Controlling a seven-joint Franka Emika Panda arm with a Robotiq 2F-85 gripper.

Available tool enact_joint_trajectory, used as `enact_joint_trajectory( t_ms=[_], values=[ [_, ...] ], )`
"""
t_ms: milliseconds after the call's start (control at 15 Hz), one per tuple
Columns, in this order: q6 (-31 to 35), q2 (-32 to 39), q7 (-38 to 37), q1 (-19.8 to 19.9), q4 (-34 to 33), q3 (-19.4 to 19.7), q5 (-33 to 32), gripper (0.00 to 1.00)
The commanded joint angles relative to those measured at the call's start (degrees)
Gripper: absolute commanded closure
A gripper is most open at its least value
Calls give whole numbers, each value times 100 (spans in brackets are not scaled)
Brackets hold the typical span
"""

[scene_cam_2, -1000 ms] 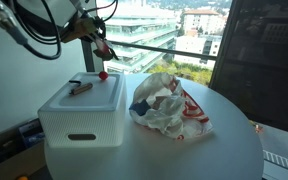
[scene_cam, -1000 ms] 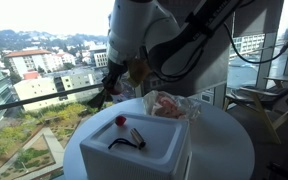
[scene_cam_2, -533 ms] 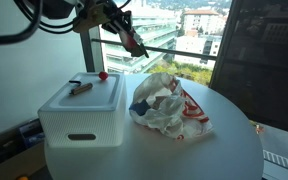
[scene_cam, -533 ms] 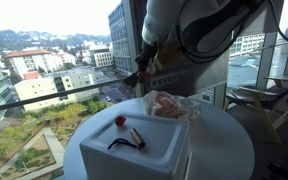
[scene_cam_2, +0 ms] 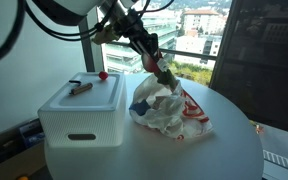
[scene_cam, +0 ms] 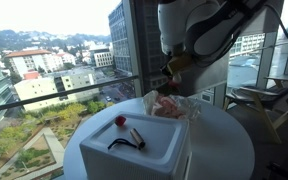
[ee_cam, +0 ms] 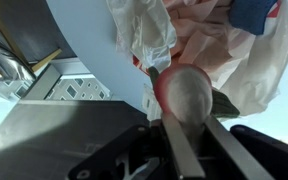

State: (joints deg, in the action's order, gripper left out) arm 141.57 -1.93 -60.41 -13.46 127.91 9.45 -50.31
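Hand [scene_cam_2: 163, 74] closed on rounded pinkish-red object [ee_cam: 188, 92], just above crumpled white plastic bag [scene_cam_2: 174, 112] on counter [scene_cam_2: 229, 142]. Judgement: grip should be firm; hand centred over bag; no jerks.

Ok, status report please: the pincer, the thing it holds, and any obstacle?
Pincer shut on a reddish rounded object. Object right at the top of the crumpled plastic bag; contact unclear. Nothing seen between them.
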Motion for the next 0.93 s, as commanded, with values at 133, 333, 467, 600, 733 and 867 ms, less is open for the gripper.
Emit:
enact_joint_trajectory(
  t_ms=[133, 333, 467, 600, 733, 867],
  values=[
    [-441, 632, 234, 655, -542, -667, 932, 86],
    [-464, 807, 174, 667, -692, -816, 868, 86],
    [-444, 923, 174, 654, -799, -869, 872, 86],
    [-402, 973, 106, 587, -874, -938, 719, 86],
    [-462, 1045, 139, 544, -977, -1010, 717, 86],
    [-560, 1200, 176, 547, -1132, -1040, 801, 86]
  ],
)
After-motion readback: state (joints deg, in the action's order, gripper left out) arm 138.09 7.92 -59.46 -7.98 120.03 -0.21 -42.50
